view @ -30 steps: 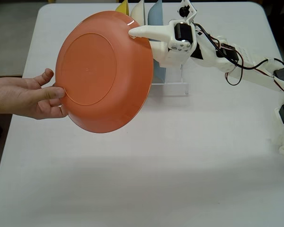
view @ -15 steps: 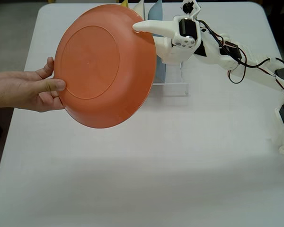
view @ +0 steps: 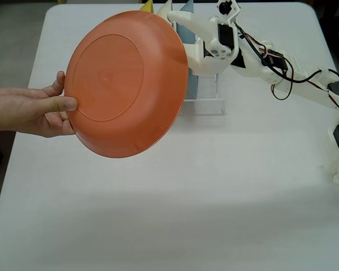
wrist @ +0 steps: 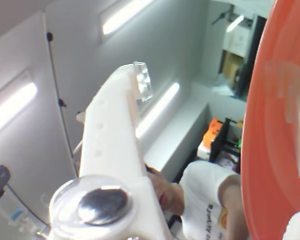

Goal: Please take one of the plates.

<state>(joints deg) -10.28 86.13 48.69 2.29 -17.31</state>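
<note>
**Plate handoff: hand has it, pincer spread off the rim**

Plate (view: pixel 126 83) is held up off the surface (view: pixel 214 186), tilted, its underside toward the fixed view. It sits left of the pincer (view: pixel 178 25) in that view. A human hand (view: pixel 37 110) grips the plate's left rim, thumb on the underside.

The pincer is at the plate's upper right rim. In the wrist view the white finger (wrist: pixel 117 135) stands well clear of the orange rim (wrist: pixel 270 125), with open room showing between them. So the jaws are wide and, as I judge it, not clamping anything.

Behind the arm is a clear rack (view: pixel 206 101) with a yellow plate (view: pixel 147 7) and a blue plate (view: pixel 187 11) standing in it. The hand is the sole visible support, so the pincer needs to back away rightward, clear of the rack.
</note>
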